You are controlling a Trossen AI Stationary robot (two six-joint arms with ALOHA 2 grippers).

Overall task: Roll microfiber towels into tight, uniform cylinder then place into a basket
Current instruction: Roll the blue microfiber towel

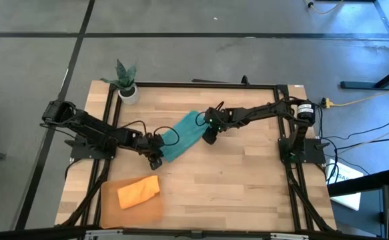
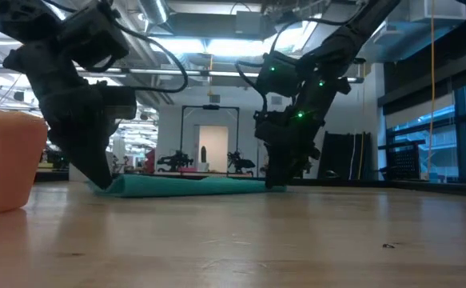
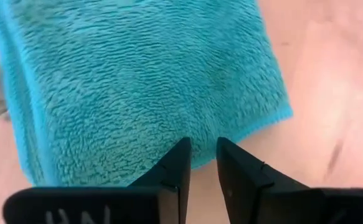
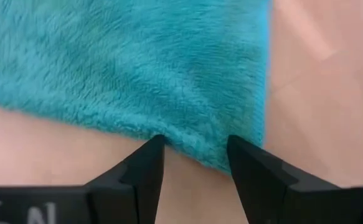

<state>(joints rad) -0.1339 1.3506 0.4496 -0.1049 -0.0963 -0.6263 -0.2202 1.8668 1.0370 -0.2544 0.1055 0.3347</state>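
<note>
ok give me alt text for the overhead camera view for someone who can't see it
Two dark robot arms meet over a teal towel lying flat mid-table, the left tool at its near end and the right tool at its far end. An orange towel sits in a basket near the front-left corner.

Robotics lab; framed workbench; robot arms

One camera looks straight down, one level across the table, both wrist cameras close above the teal towel.

Folded teal towel lies flat mid-table; rolled orange towel sits in basket.
</note>
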